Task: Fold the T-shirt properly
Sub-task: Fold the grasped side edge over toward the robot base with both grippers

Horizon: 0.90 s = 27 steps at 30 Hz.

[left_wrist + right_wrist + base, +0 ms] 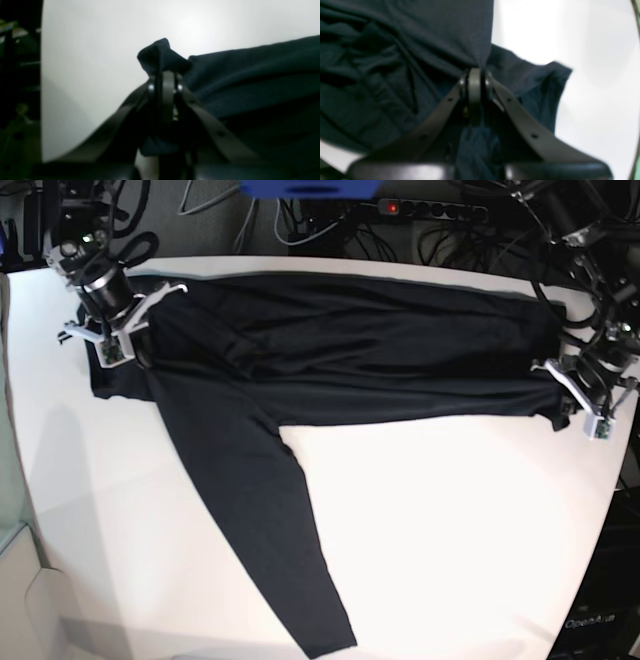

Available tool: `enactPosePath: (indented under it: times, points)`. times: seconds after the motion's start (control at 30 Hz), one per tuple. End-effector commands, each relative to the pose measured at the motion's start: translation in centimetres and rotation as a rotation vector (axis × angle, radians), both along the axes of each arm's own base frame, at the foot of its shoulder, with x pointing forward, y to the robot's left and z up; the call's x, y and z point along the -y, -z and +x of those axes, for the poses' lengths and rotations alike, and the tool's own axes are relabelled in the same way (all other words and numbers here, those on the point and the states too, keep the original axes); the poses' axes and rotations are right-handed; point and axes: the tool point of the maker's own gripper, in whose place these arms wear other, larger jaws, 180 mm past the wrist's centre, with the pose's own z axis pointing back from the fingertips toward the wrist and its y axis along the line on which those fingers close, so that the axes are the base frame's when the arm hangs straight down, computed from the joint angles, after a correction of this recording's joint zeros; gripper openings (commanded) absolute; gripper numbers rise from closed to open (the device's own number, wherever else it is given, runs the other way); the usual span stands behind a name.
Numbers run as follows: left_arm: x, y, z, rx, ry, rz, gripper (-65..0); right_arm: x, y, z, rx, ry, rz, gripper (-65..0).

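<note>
Stretching across the far half of the white table (450, 510), the T-shirt (380, 360) is lying as a long dark band running from one arm to the other, its cloth gathered into shallow lengthwise folds. One long sleeve (260, 520) is trailing away from the band, running diagonally toward the near edge of the table, flat and mostly smooth, its cuff end reaching close to that edge.

The right pincer (475, 75) is sitting at the shirt's end on the base view's left, clenched on a bunch of the dark fabric; in its wrist view the cloth is pulling up into the closed tips, with creases fanning away from them. The left pincer (165, 77) is sitting at the opposite end, also clenched on the T-shirt, with a small peak of cloth poking out above its tips.

On a dark surface at the lower right corner of the base view, small pale lettering (592, 622) is reading "OpenArm".
</note>
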Motion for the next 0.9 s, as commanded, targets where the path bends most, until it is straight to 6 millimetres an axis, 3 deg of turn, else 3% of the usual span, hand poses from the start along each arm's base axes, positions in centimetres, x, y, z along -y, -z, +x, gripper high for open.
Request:
enactPosePath:
  times: [0.0, 0.43, 0.7, 0.87]
  points:
    - [-0.9, -2.3, 0.8, 0.069, -0.006, 0.028, -65.0, -0.1, -1.5, 0.4, 0.051, -0.012, 0.000, -65.0]
    - [-4.3, -2.2, -2.8, 0.030, -0.111, 0.067, -65.0, 1.3, -2.0, -2.0, 0.053, -0.015, 0.023, -65.0]
    - [-4.2, -1.4, -3.2, -0.005, -0.110, 0.059, -65.0, 5.9, -2.8, -2.9, 0.080, 0.165, -0.009, -65.0]
    - [-3.7, -1.2, -3.1, -0.009, -0.102, 0.052, -65.0, 7.5, -3.0, -3.4, 0.082, 0.207, -0.032, -65.0]
